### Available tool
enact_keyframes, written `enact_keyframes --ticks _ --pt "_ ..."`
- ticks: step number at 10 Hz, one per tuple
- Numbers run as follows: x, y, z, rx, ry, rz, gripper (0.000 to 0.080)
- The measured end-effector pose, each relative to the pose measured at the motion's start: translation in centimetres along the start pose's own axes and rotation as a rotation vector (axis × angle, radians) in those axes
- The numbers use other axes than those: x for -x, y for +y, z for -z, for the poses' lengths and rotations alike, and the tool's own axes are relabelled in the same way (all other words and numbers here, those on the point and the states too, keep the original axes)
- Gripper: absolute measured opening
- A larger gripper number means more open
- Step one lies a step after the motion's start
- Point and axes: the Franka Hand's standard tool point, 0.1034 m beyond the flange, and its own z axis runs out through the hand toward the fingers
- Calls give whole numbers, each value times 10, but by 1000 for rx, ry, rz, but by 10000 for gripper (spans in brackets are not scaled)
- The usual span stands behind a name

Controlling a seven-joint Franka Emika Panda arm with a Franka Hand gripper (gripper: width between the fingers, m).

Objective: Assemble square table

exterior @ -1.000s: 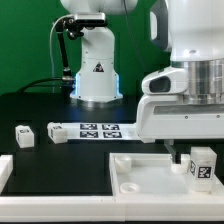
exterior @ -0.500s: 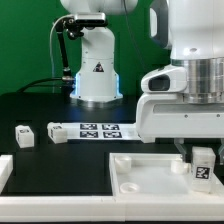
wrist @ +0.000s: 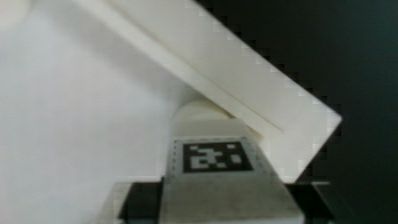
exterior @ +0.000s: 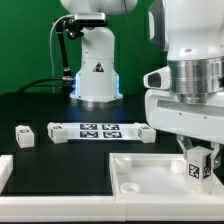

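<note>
The square table slab lies white with a raised rim at the front of the exterior view. My gripper is shut on a white tagged leg block and holds it upright over the slab's corner on the exterior view's right. In the wrist view the leg stands between my dark fingers, its tag facing the camera, over the slab's white surface near its raised rim. Another leg block lies on the black table at the exterior view's left.
The marker board lies behind the slab. The robot base stands at the back. A white border rail lies at the front left of the exterior view.
My gripper has closed on the leg over the slab's corner. The leg is now gripped.
</note>
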Motion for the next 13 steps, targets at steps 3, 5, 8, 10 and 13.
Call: enact_keyframes --ticks 3,5,8,10,13 --pt "0 -1 -2 -29 -21 -354 291" --pt "0 -1 -2 -29 -21 -318 291" --pt "-4 3 -3 -18 -15 304 591" --pt "-5 2 -3 -20 -11 430 646" --pt "-5 2 -1 20 9 829 649"
